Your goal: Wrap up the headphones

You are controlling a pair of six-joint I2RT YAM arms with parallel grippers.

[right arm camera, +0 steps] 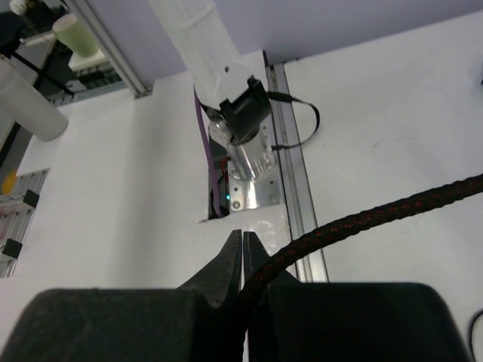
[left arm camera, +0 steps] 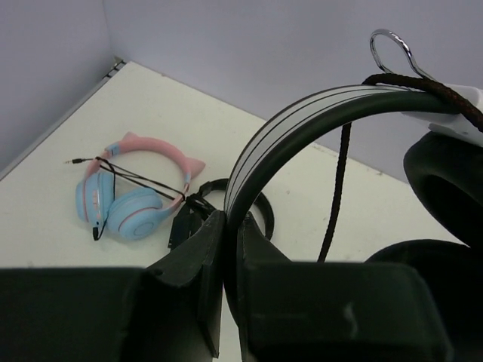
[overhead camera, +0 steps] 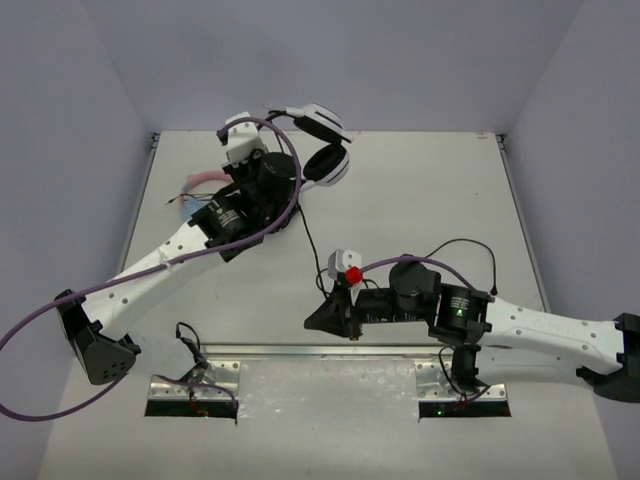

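Left gripper is clamped shut on the band of the headphones, holding them at 12 o'clock above the table. Right gripper, near 6 o'clock, appears to pinch the cable well back from its fingertips.

Risks noted:
- A thin cable may slide out once winding tension comes on.
- A hard pull toward 6 o'clock could twist the band in the left jaws.
- Loose cable may snag the pink pair at 10 o'clock.
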